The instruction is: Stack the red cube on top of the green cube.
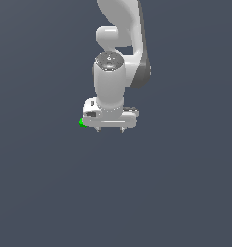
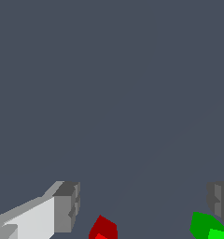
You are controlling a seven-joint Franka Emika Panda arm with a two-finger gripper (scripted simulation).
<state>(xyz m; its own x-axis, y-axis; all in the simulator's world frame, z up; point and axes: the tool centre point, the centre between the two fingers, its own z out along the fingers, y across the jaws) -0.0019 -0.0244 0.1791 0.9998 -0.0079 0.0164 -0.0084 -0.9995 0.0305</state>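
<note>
The gripper (image 1: 109,129) hangs low over the grey floor, open, its two fingers spread wide with nothing held. In the wrist view the gripper (image 2: 144,198) shows a light finger (image 2: 66,206) and a darker finger (image 2: 220,198). The red cube (image 2: 103,228) lies on the floor in the gap between them, closer to the light finger and cut off by the frame edge. The green cube (image 2: 206,226) sits close beside the darker finger. In the exterior view only a sliver of the green cube (image 1: 81,122) peeks out on the robot's right of the hand; the red cube is hidden there.
The white arm (image 1: 119,43) rises straight up behind the hand. Plain dark grey floor (image 1: 176,193) surrounds everything in both views.
</note>
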